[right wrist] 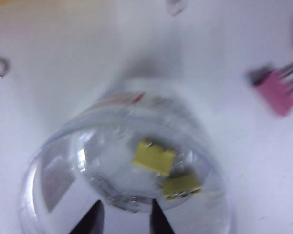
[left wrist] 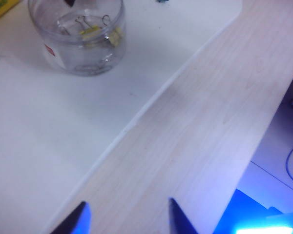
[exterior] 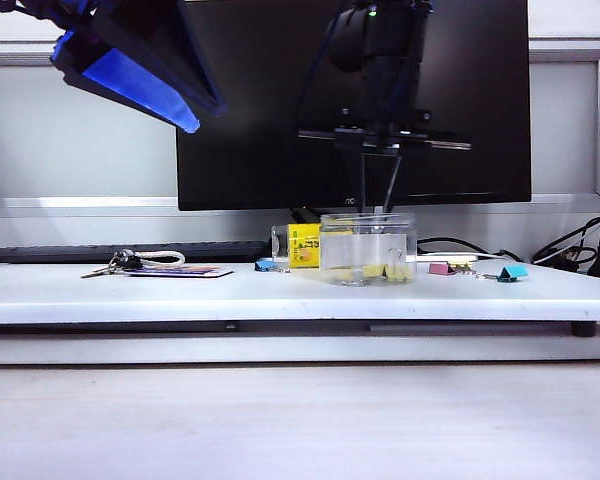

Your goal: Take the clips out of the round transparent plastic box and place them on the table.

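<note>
The squat, clear round plastic box (exterior: 368, 249) is seen upright on the white worktop (exterior: 280, 295), pale-yellow binder clips (right wrist: 155, 158) inside. The right gripper (right wrist: 123, 214) is lowered into it, jaws partly spread, nothing visibly pinched. The left gripper (left wrist: 127, 217) is held high aside, jaws spread wide.

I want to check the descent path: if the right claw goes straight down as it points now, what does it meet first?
Probably the clips on the floor of the round transparent plastic box. The right claw, jaws apart, points into its open mouth; depth is unclear.
</note>
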{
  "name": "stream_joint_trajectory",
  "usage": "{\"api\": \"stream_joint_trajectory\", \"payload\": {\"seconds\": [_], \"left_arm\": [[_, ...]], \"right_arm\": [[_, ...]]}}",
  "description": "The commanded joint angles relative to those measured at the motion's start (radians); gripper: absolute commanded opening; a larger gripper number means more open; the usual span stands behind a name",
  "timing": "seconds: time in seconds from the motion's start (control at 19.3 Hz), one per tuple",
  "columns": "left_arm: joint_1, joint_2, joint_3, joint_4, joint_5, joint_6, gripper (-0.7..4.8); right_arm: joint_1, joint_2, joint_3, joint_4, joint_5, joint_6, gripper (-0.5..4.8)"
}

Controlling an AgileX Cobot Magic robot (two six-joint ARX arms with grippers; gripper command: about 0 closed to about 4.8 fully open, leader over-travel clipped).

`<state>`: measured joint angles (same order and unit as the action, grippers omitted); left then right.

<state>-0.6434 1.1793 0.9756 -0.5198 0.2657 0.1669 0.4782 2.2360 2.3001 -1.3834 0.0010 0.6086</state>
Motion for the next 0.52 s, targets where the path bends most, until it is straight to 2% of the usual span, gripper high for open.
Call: {"api": "stream_joint_trajectory", "payload": {"seconds": [0.05,0.26,0.52], "left_arm": [[-0.001,-0.002,0.003,-0.011,0.008,-0.008,2.14],[-0.001,-0.002,0.003,-0.053,0.008,-0.01,2.14],[-0.001,-0.002,0.003,-0.093,0.007,-0.01,2.14]], "right_arm": [[0.04,0.024,0.004,-0.001,0.058,0.063,1.26],[0.075,0.073,0.004,0.0,0.122,0.104,1.26],[0.073,0.078,0.005,-0.001,0.19,0.11,1.26]]}}
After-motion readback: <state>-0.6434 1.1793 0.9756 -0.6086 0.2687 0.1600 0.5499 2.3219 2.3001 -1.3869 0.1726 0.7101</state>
